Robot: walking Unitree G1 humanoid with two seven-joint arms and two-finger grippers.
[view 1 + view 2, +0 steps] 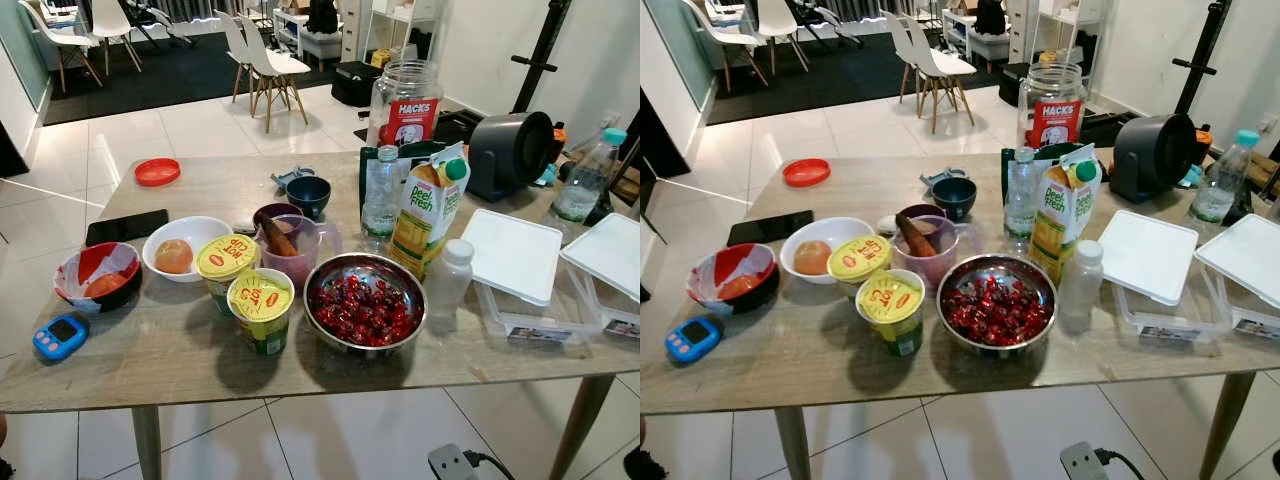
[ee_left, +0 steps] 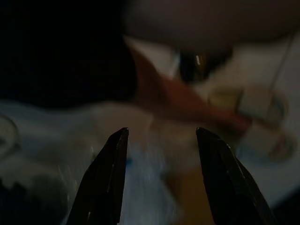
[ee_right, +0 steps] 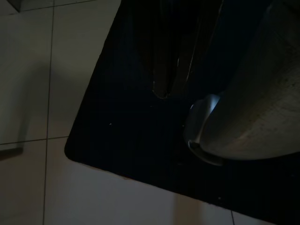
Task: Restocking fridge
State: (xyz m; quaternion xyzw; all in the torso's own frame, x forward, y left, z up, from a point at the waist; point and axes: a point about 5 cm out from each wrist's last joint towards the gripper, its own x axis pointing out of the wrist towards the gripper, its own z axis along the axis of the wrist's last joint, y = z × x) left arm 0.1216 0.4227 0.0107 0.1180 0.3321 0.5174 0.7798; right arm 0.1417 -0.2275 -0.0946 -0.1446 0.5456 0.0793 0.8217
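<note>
A wooden table [image 1: 180, 350] carries the food. A steel bowl of red berries [image 1: 365, 305] stands near the front, with two yellow-lidded cups [image 1: 258, 308] to its left. Behind the bowl are an orange juice carton [image 1: 428, 205], a clear water bottle [image 1: 380, 190] and a small white bottle [image 1: 448, 285]. A white bowl [image 1: 190, 235] holding an orange fruit and a red-lined bowl [image 1: 97, 277] sit at the left. My left gripper [image 2: 161, 131] hangs open over blurred clutter, holding nothing. My right gripper [image 3: 171, 89] hangs in deep shade over a dark mat and floor tiles.
Two clear boxes with white lids [image 1: 515, 260] fill the table's right end, a black appliance [image 1: 510, 150] and a big jar [image 1: 405, 100] behind. A blue device [image 1: 60, 335], black phone [image 1: 127, 226] and red lid [image 1: 157, 172] lie left. White chairs [image 1: 268, 65] stand beyond.
</note>
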